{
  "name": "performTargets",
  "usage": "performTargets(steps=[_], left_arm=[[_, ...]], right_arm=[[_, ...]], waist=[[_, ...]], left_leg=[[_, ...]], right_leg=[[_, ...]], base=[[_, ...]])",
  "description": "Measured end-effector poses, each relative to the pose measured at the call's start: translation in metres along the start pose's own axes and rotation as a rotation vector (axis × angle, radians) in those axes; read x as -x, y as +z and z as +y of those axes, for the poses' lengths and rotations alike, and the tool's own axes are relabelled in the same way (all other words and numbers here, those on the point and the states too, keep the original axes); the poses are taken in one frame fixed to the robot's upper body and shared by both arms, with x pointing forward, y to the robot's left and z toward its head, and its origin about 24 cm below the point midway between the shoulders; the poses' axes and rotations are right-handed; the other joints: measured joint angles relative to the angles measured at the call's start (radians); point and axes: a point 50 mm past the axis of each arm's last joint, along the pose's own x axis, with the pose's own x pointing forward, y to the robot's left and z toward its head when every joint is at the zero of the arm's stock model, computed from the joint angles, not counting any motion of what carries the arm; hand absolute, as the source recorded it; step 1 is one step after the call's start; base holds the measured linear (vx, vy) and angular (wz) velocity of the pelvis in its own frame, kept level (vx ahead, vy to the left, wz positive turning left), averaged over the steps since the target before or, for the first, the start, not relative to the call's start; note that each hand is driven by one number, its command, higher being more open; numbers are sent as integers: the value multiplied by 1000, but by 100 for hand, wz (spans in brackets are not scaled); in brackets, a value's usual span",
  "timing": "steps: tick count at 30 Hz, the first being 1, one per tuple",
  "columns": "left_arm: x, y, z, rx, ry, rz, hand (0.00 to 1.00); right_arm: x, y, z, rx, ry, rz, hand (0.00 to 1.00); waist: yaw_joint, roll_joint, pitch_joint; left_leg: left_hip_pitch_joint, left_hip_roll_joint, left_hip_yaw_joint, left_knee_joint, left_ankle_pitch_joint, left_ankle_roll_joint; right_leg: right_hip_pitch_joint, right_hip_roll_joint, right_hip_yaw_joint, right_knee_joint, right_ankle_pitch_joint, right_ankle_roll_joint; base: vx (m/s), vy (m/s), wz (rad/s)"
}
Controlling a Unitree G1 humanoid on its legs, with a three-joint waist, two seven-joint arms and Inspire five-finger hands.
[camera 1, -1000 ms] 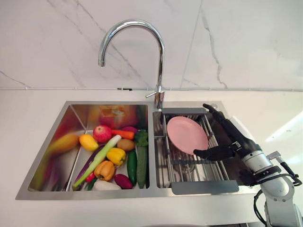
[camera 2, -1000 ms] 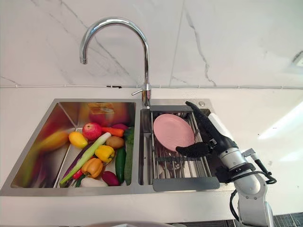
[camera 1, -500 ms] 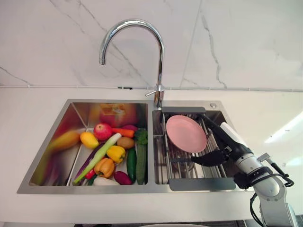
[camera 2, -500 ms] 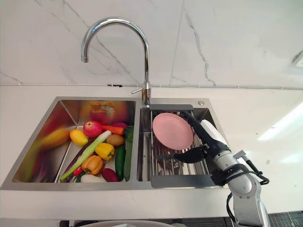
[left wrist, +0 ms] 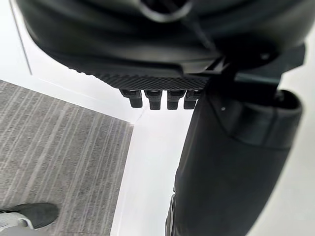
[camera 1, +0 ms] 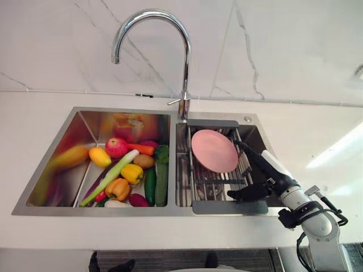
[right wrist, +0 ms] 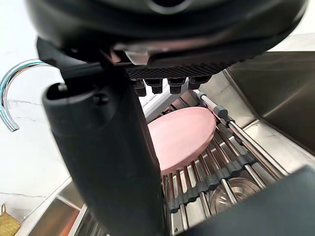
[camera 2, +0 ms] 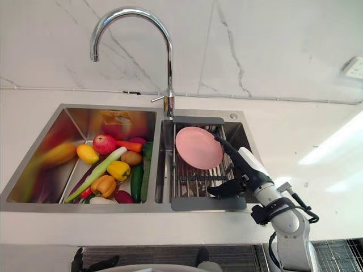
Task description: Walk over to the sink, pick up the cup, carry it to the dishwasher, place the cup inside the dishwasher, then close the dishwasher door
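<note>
My right hand (camera 1: pixel 264 168) reaches into the right basin of a steel double sink (camera 1: pixel 102 211). Its fingers are straight and its thumb stands out over the front of a wire rack (camera 1: pixel 212 184); it is open and holds nothing. A pink plate (camera 1: pixel 214 150) leans in the rack just left of the fingers, and it also shows past the hand in the right wrist view as the pink plate (right wrist: pixel 182 132). My left hand (left wrist: pixel 162 49) hangs relaxed over grey carpet beside a white cabinet edge.
The left basin holds several vegetables and fruits (camera 1: pixel 127 173). A tall curved tap (camera 1: pixel 184 56) rises behind the divider. White counter surrounds the sink, with a marble wall behind. A round drain (right wrist: pixel 236 189) lies under the rack.
The camera has shifted, so the sink sits higher and further left in the picture. My right hand has sunk from above the rack's right edge down into the basin beside the plate.
</note>
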Motion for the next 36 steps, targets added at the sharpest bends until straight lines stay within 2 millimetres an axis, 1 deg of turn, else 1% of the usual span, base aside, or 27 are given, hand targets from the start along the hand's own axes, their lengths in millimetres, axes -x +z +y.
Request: performTargets(steps=[4, 7, 11, 16, 22, 28, 32, 36], left_arm=[[-1, 2, 0, 2, 2, -4, 100], [-2, 7, 0, 8, 4, -22, 100], [-2, 8, -2, 13, 1, -26, 100], [-3, 10, -3, 15, 0, -30, 100], [-4, 14, -6, 22, -5, -36, 100], [-4, 17, -9, 30, -8, -32, 100], [-4, 20, -13, 43, -12, -44, 100], [-2, 19, -16, 49, -19, -36, 100]], right_arm=[[0, 4, -1, 53, -11, -9, 100], [1, 8, -2, 81, -28, -24, 100], [1, 13, -4, 104, -57, -40, 100], [0, 15, -3, 136, -87, -41, 100], [1, 30, -6, 182, -143, -98, 100], [-3, 36, 3, 175, -133, -127, 100], [-5, 39, 9, 187, -117, -136, 100], [-7, 43, 16, 181, -88, -156, 100]], waist=[[12, -4, 15], [16, -7, 25], [16, -8, 27], [17, -7, 28], [18, -7, 51], [20, -5, 57], [29, -3, 59], [36, -3, 60]], left_leg=[[2, 1, 4, -8, 3, -3], [2, 1, 4, -8, 2, -3], [-4, 1, 6, -6, 2, -3], [-5, -1, 6, -6, 3, -3], [-5, -8, 5, -6, 3, -2], [-8, -9, 1, -6, 3, -1], [-9, -9, -1, -6, 4, 0], [-13, -10, -7, -6, 5, 1]], right_leg=[[-4, 2, 7, -1, 8, -6], [-5, 2, 8, -1, 16, 0], [-12, 0, 11, 0, 22, 1], [-13, -1, 11, 4, 23, 1], [-13, -5, 11, 4, 24, 3], [-13, -7, 8, 4, 25, 4], [-13, -7, 5, 4, 25, 4], [-13, -9, -1, 4, 25, 4]], base=[[-77, -34, -4], [-42, -20, -1], [-8, -3, 0], [0, 0, 0], [-24, -4, 0], [-16, -5, 1], [0, 0, 0], [0, 0, 4]])
